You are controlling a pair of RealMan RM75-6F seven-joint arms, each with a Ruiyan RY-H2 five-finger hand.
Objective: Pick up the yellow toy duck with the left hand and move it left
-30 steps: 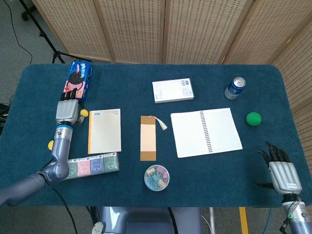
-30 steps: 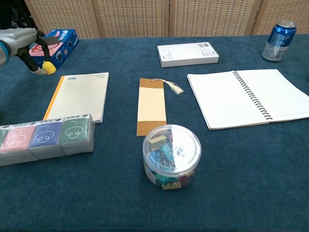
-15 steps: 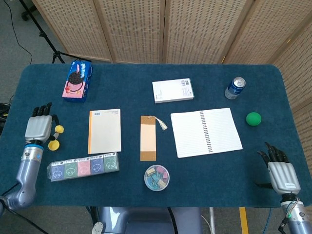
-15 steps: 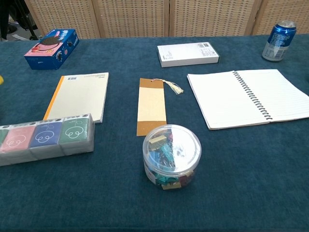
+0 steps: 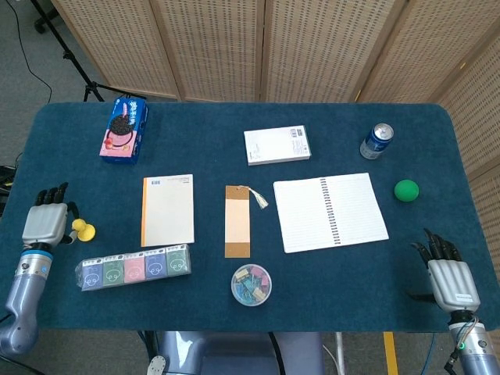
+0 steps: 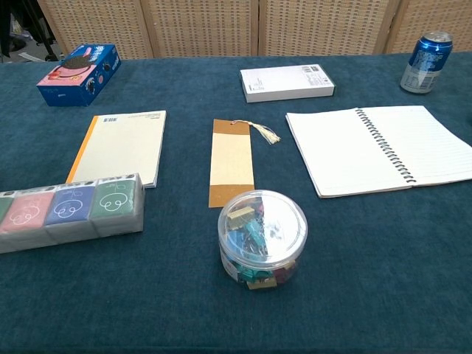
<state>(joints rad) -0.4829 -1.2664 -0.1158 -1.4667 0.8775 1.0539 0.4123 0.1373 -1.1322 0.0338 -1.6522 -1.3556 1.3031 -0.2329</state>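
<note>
The yellow toy duck (image 5: 81,229) sits just right of the left hand (image 5: 45,221), pinched at its fingertips near the table's left edge.

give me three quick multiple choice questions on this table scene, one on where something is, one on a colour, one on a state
1. Where is the yellow toy duck?
A. on the open notebook
B. near the table's left edge, just right of the left hand
C. beside the blue can

2. What colour is the ball?
A. green
B. red
C. white

3. What state is the spiral notebook in?
A. closed
B. standing on edge
C. lying open

Answers: 1 B, the head view shows the duck by the left hand at the left edge. 2 A, the ball near the right edge is plainly green. 3 C, both lined pages show flat on either side of the spiral.
</note>
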